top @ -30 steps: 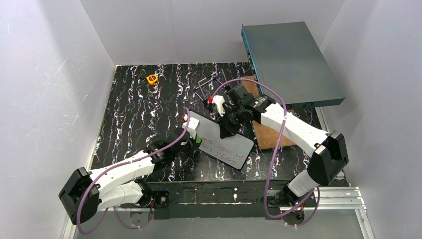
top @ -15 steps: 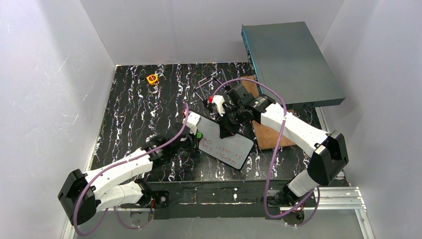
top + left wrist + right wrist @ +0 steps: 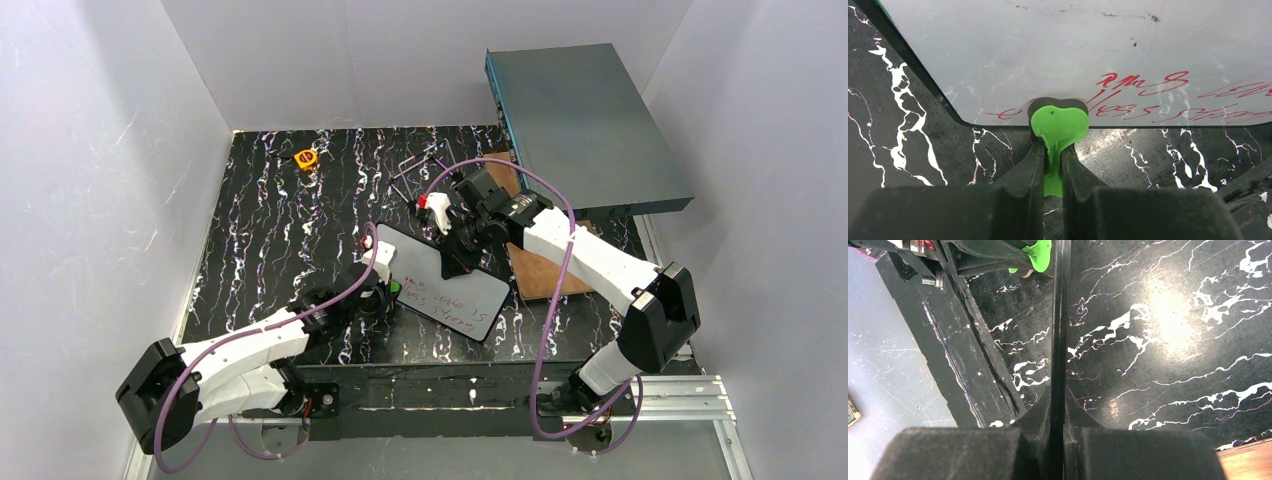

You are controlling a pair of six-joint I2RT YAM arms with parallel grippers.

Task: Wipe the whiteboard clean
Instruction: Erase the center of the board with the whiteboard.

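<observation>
The whiteboard (image 3: 450,285), black-framed with red handwriting (image 3: 1148,92) along its lower part, is propped at a tilt over the black marbled table. My right gripper (image 3: 1058,400) is shut on the board's upper edge, which shows edge-on as a thin black line (image 3: 1060,315) in the right wrist view. My left gripper (image 3: 1053,150) is shut on a small green wiping piece (image 3: 1059,125). That piece presses against the board's near left edge (image 3: 393,290), beside the first red letters. The board's upper half (image 3: 1048,45) is mostly white, with faint smudges.
A large grey-teal metal box (image 3: 585,125) fills the back right, with a brown wooden board (image 3: 540,275) under it and the right arm. A small orange object (image 3: 306,158) lies at the back left. Thin black wire pieces (image 3: 415,170) lie behind the whiteboard.
My left gripper slid a little up along the board's left edge with the green piece, then came back down. The right gripper and the board have stayed still.
</observation>
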